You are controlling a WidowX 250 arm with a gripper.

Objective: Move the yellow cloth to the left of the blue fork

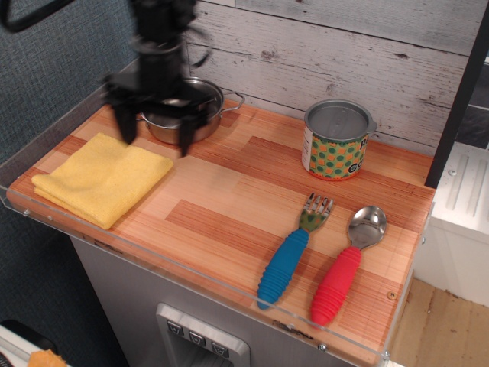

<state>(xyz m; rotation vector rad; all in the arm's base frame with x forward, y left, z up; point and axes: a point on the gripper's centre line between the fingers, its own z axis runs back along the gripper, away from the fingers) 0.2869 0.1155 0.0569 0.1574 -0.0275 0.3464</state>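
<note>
At nine o'clock on the wooden counter (229,191) the yellow cloth (102,177) is laid flat; above its far edge the gripper (153,138) is held spread wide, empty. At four o'clock the blue fork (291,252) is seen.

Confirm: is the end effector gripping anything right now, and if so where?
Nothing is held. The end effector is open, fingers spread, above the far edge of the yellow cloth, which lies flat on the table. The image is motion-blurred, so contact is unclear.

Hand (155,131) spread above yellow cloth (102,179), blue fork (291,249) well apart
</note>
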